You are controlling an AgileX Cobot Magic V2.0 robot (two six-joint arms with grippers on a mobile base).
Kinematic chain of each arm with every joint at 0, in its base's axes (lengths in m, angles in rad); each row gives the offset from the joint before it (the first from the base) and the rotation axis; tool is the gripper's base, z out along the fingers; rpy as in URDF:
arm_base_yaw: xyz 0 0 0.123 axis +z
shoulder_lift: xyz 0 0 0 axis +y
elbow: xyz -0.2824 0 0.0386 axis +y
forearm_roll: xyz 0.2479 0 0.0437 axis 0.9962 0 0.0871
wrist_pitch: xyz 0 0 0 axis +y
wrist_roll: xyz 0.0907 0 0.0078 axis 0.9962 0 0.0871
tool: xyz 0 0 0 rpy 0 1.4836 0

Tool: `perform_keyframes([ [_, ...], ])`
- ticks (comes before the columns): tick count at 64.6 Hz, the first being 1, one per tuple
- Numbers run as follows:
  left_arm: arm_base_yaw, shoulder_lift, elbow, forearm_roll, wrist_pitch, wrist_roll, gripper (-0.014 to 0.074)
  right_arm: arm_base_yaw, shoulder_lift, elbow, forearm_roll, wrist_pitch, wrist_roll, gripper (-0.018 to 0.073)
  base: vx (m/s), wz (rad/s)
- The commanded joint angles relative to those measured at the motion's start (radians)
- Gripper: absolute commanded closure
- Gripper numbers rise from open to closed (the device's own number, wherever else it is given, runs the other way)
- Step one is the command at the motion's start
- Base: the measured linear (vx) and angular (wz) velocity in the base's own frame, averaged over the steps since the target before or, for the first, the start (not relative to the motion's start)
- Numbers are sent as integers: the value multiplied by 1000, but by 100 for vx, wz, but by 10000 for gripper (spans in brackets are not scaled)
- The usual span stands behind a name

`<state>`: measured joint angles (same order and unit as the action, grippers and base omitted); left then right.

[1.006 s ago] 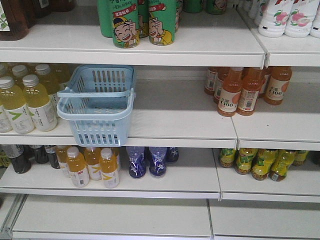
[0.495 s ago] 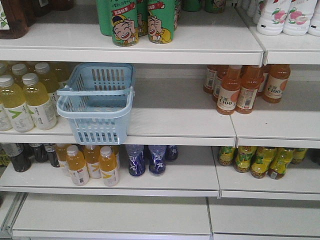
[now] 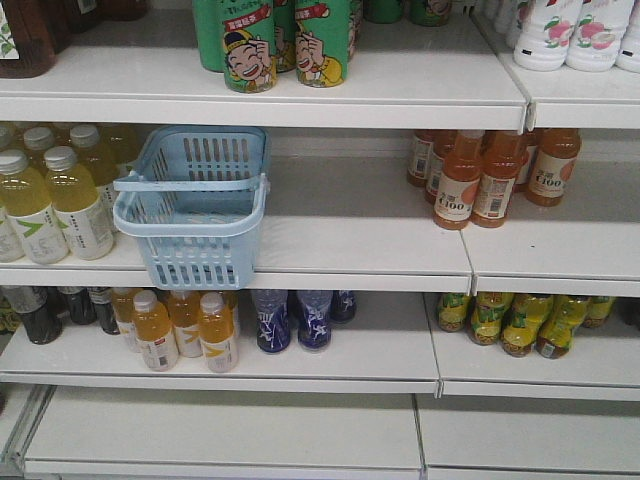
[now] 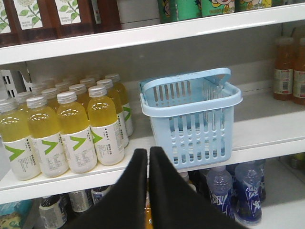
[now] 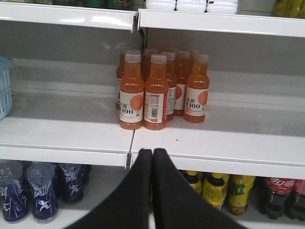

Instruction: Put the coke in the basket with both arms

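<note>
The left tool [image 4: 148, 152] is pressed together and empty, facing the basket [image 4: 190, 138]. The basket stands just right of the yellow bottles [image 4: 71, 129] at the near edge of the middle shelf [image 4: 262, 126], mouth up to take a drop; a handle seems to cross its top. The right tool [image 5: 152, 153], also pressed together and holding nothing, points at the orange bottles [image 5: 152, 90] further right. The coke shows in the right wrist view; the dark cola bottles [image 5: 279, 193] low on the right are it. Reaching it likely comes first, which would explain why both tools hold nothing.
</note>
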<state>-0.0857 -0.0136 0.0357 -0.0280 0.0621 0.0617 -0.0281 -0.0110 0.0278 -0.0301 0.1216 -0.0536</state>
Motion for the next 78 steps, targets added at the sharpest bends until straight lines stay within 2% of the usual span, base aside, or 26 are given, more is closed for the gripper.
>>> perform_keyframes([
  [1, -3, -13, -34, -3, -133, -2, 603, -5, -12, 8, -4, -78, -6, 569, 0, 0],
  [7, -3, -13, -39, -5, -258, -12, 603, -5, -12, 8, -4, -78, -6, 569, 0, 0],
  [11, -3, -11, -67, -17, -269, -45, 603, -5, -12, 8, -4, -78, -6, 569, 0, 0],
  [18, -3, 10, -181, -31, -135, -89, 603, -5, -12, 8, -4, -78, -6, 569, 0, 0],
  [35, -3, 274, -497, -31, 142, -90, 603, -5, -12, 8, -4, -78, -6, 569, 0, 0],
  [44, -3, 406, -599, -40, 269, -90, 603, -5, -12, 8, -4, -78, -6, 569, 0, 0],
  [56, -3, 497, -603, -51, 245, -89, 603, -5, -12, 8, -4, -78, -6, 569, 0, 0],
  [65, -3, 538, -603, -119, 239, -90, 603, -5, -12, 8, -4, -78, -6, 569, 0, 0],
  [78, -3, 595, -603, -119, 232, -89, 573, -5, -12, 8, -4, -78, -6, 569, 0, 0],
])
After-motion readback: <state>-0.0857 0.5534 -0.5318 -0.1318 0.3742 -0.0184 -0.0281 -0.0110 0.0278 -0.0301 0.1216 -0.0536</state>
